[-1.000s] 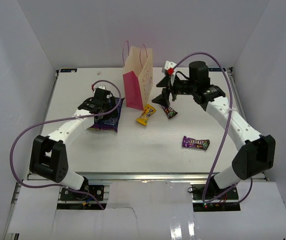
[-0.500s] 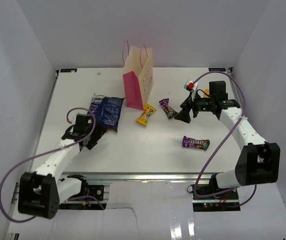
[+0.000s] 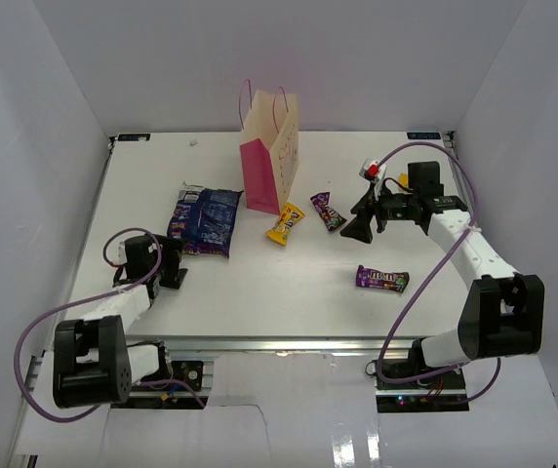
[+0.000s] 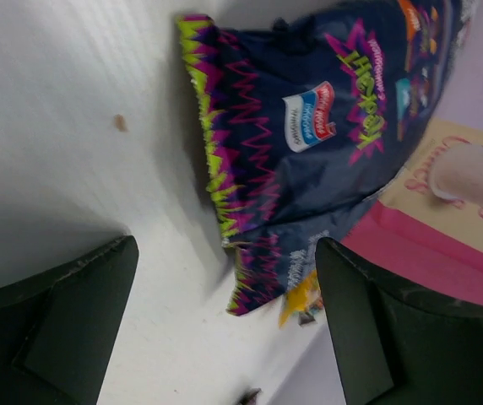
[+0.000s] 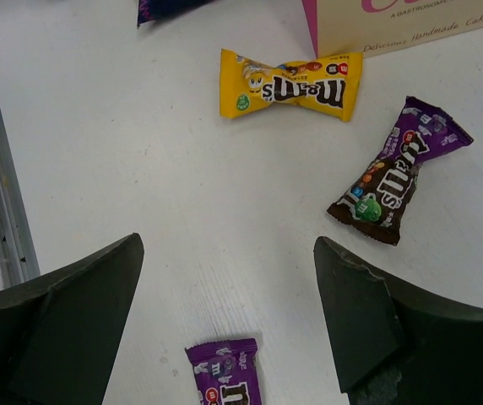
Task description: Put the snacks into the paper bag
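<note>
Frame left, the left gripper point(image 4: 226, 253) gapes empty at lower left of the blue snack bag point(image 3: 206, 219); the right gripper point(image 5: 229, 246), equally spread, hovers right of a purple packet point(image 3: 326, 212).

The white table point(image 3: 259, 292) carries the paper bag point(image 3: 271, 156) upright toward twelve o'clock. At nine o'clock the blue snack bag point(image 3: 206, 221) lies flat. The yellow packet point(image 3: 286, 223) sits just beside the bag's foot, a purple packet point(image 3: 327, 212) at its two o'clock. The second purple packet point(image 3: 382, 279) lies alone at four.
</note>
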`<state>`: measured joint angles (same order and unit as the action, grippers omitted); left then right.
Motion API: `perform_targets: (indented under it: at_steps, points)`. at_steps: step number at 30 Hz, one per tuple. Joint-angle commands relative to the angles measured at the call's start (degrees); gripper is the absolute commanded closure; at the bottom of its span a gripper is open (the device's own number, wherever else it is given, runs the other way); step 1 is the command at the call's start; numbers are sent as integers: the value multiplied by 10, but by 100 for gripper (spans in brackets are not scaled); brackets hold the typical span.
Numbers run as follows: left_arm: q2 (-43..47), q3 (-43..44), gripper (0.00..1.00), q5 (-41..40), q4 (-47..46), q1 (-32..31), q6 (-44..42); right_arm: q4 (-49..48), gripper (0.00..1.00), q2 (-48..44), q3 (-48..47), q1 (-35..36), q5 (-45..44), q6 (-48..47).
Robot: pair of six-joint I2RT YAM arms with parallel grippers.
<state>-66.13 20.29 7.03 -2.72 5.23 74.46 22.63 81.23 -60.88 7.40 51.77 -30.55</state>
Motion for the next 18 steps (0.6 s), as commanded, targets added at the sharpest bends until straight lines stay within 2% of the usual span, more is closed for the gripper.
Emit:
perform_targets:
  at_steps: [1,8,11,14,15,17,18]
  points:
    - [-36,-12,2,30,-126,11,32,0,12,-13,13,-9,20,-11]
    - [-136,-17,2,62,-257,30,35,1,13,-21,30,-15,26,-14]
    - [-181,-17,7,82,-306,41,40,2,13,-23,33,-15,26,-14]
    - [-222,-24,20,98,-362,45,48,5,13,-26,38,-15,28,-17]
    - [-233,-25,30,103,-395,47,55,6,13,-26,38,-15,28,-18]
    - [-272,-28,42,125,-437,49,58,7,13,-27,41,-15,27,-19]
    - [-286,-28,53,134,-474,51,61,7,13,-27,41,-15,27,-18]
